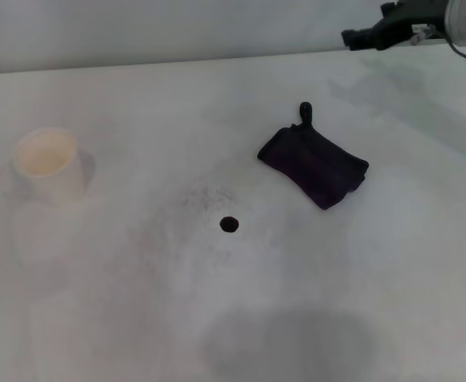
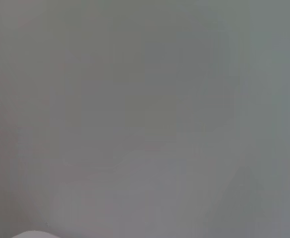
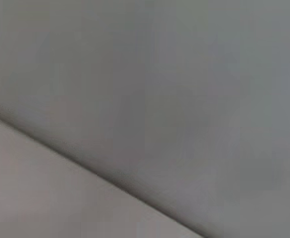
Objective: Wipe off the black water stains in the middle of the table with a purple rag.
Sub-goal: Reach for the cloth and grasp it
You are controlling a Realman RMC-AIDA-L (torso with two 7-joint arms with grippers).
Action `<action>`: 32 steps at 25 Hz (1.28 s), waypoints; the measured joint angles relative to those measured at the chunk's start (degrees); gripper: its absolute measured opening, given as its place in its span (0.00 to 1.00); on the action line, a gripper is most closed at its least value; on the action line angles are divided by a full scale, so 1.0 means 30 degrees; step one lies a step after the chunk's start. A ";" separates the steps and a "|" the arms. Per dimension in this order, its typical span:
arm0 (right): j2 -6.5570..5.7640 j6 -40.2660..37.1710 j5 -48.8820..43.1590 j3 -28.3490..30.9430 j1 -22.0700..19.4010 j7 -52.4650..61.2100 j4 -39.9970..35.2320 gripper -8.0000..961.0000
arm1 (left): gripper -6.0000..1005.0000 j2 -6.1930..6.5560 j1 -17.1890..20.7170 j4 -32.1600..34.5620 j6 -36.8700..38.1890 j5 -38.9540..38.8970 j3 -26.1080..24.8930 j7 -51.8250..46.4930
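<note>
The purple rag (image 1: 314, 164) lies folded on the white table (image 1: 392, 270), right of centre, with its loop tab (image 1: 304, 111) pointing to the far side. The black water stain (image 1: 229, 224) is a small round dot near the table's middle, to the near left of the rag. My right gripper (image 1: 352, 37) is high at the far right corner, above the table's far edge and well away from the rag. My left gripper is out of view. Both wrist views show only plain grey surfaces.
A white paper cup (image 1: 49, 165) stands upright at the left of the table. A faint grey speckled smudge (image 1: 205, 197) lies just beyond the stain. The table's far edge (image 1: 169, 60) meets a grey wall.
</note>
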 joint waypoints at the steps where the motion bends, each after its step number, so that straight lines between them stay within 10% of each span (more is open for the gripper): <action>1: 0.0214 0.0393 -0.1046 0.0005 -0.0178 0.0562 -0.0776 0.90 | 0.89 0.0008 -0.0002 0.0001 0.0007 -0.0001 0.0004 0.0001; 5: 0.0889 0.2025 -0.3523 -0.0694 -0.1164 0.2088 -0.3392 0.90 | 0.89 0.0024 -0.0003 0.0000 0.0046 -0.0001 0.0016 0.0008; 32: 0.0932 0.4887 -0.3428 -0.5782 -0.0989 0.5861 -0.4852 0.90 | 0.89 0.0061 -0.0038 -0.0186 0.0099 0.0032 0.0016 0.0015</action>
